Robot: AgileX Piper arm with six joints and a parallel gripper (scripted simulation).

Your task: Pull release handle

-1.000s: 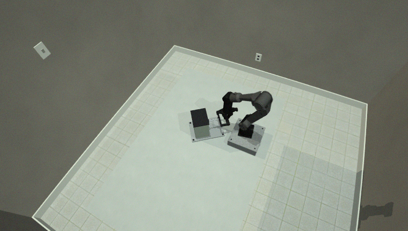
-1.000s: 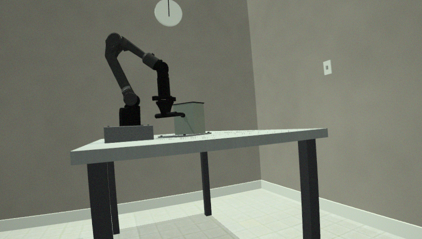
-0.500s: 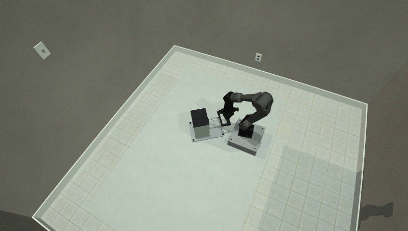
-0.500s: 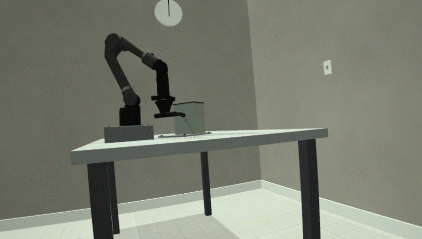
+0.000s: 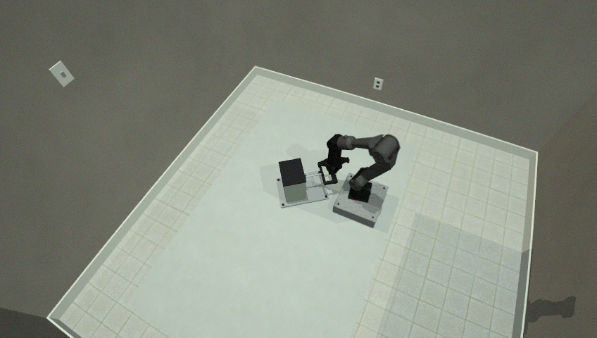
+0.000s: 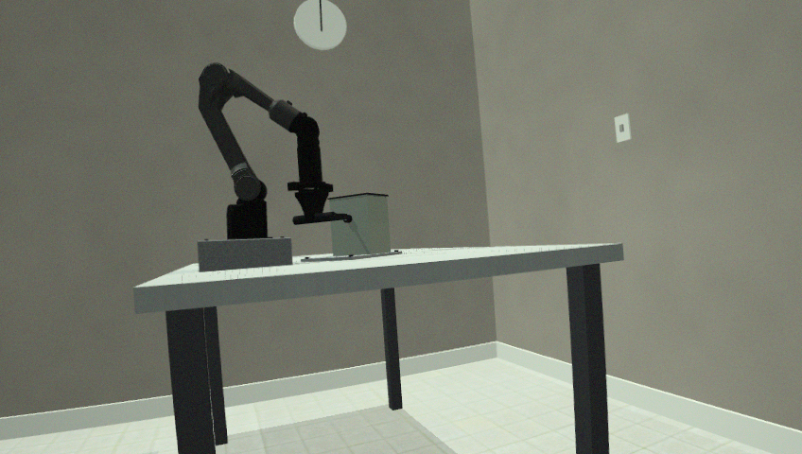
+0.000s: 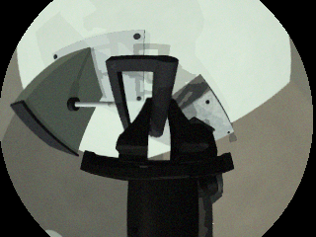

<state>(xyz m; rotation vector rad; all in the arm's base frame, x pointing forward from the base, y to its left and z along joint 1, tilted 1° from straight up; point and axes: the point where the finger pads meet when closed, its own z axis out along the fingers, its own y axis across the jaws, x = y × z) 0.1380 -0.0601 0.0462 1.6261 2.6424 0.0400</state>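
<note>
A dark-topped housing box (image 5: 291,177) stands on a light baseplate (image 5: 302,193) on the table. A black loop-shaped release handle (image 5: 327,173) sticks out of it on a thin rod toward the arm's base. My gripper (image 5: 331,166) points straight down from above and is shut on the handle's grip. In the exterior view the handle (image 6: 322,218) is level, out in front of the box (image 6: 359,223), with the gripper (image 6: 311,211) on it. In the wrist view the rod (image 7: 99,103) runs from the box (image 7: 55,102) to the handle frame (image 7: 141,86), and my fingers close on its near bar.
The arm's base stands on a grey block (image 5: 360,204) beside the baseplate. The arm arches high over the table (image 6: 376,261). A round clock (image 6: 320,22) hangs on the wall.
</note>
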